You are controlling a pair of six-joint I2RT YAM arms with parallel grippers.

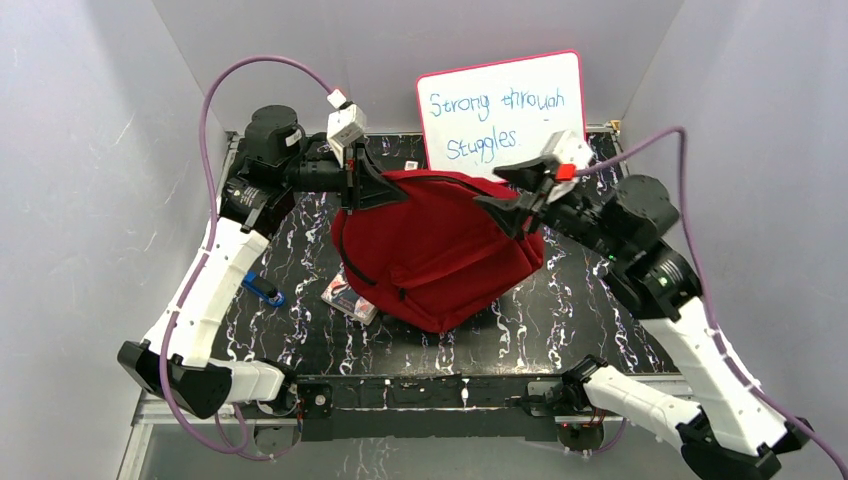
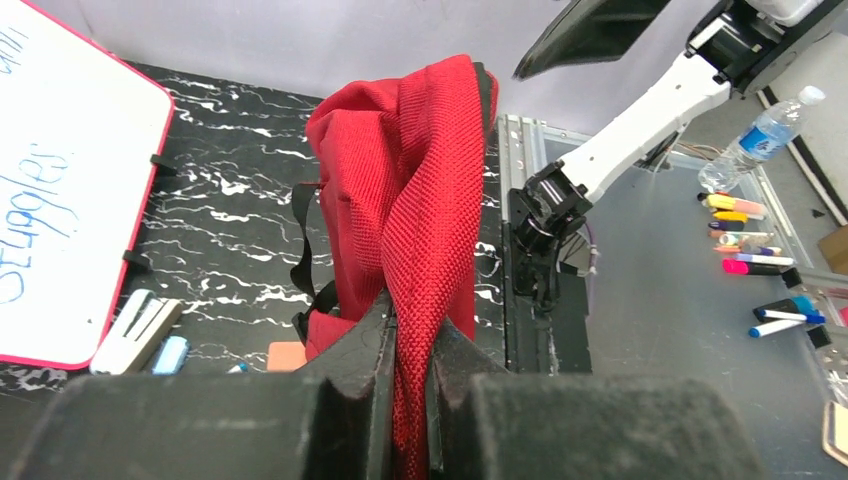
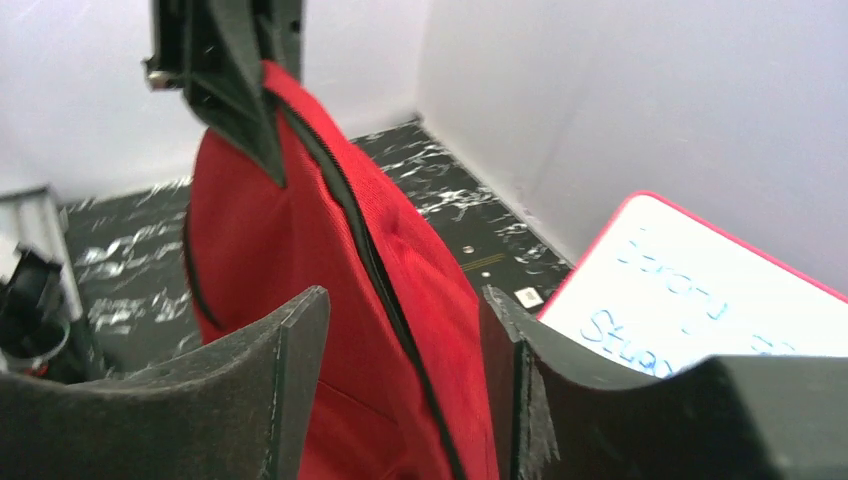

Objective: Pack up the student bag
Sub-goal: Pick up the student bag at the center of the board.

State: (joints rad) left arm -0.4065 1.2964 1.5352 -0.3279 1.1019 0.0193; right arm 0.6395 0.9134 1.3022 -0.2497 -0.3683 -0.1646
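The student bag (image 1: 440, 255) sits at the middle of the table (image 1: 580, 330). Its body slumps on the surface while its upper edge is pulled up into a ridge between your two arms.

Your left tool (image 2: 412, 320) is clamped narrow on a fold of the red fabric at that edge and carries it clear of the table. Your right tool (image 3: 405, 300) stands wide. The zippered rim runs through the gap between its fingers, and neither finger presses on it, so only the left side has a hold.

Nothing can be seen going into the bag, and no view looks inside it, so you cannot tell whether the zipper is open. The things to pack appear to be lying loose:
- a flat packet (image 1: 350, 298), touching the bag's near-left edge and perhaps partly under it
- a small blue item (image 1: 265, 290), further left
- a white stapler (image 2: 135, 330), beside the whiteboard (image 1: 500, 110) at the far side

I judge the task barely begun. The bag is being held up, while opening its mouth and loading the items remain.
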